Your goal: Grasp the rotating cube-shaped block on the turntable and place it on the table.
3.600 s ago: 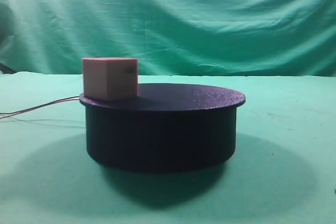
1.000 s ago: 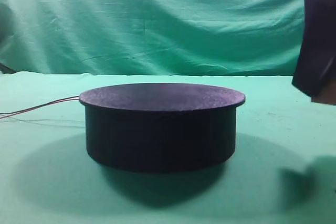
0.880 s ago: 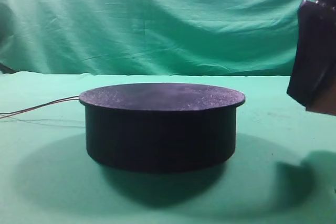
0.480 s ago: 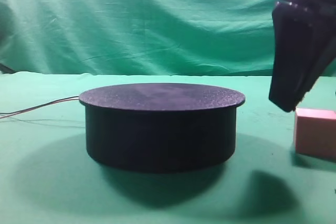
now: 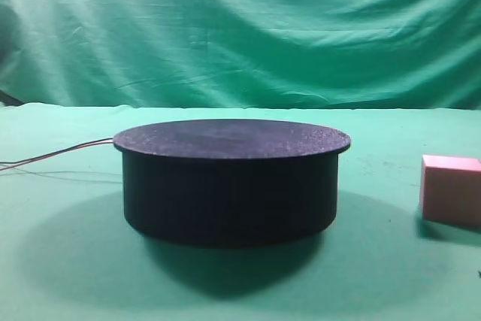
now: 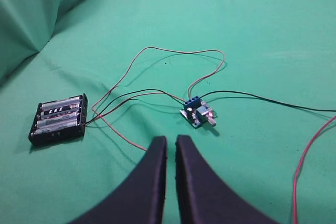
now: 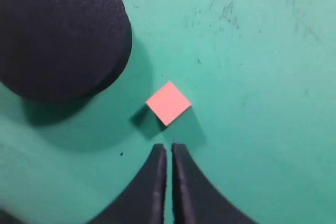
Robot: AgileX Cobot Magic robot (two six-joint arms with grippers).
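One pale-pink cube-shaped block (image 7: 168, 103) is now sitting on the tabletop (image 7: 252, 51) just beside the turntable (image 7: 60, 32), while my right hand (image 7: 168, 153), clenched empty, is lifting away—placing looks complete.

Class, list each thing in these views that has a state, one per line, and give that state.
cube-shaped block: resting on the table, off the turntable, not held.
turntable: top bare.
right end effector: shut, empty, above the block.
left end effector: shut, empty.
battery holder: loaded, wired.
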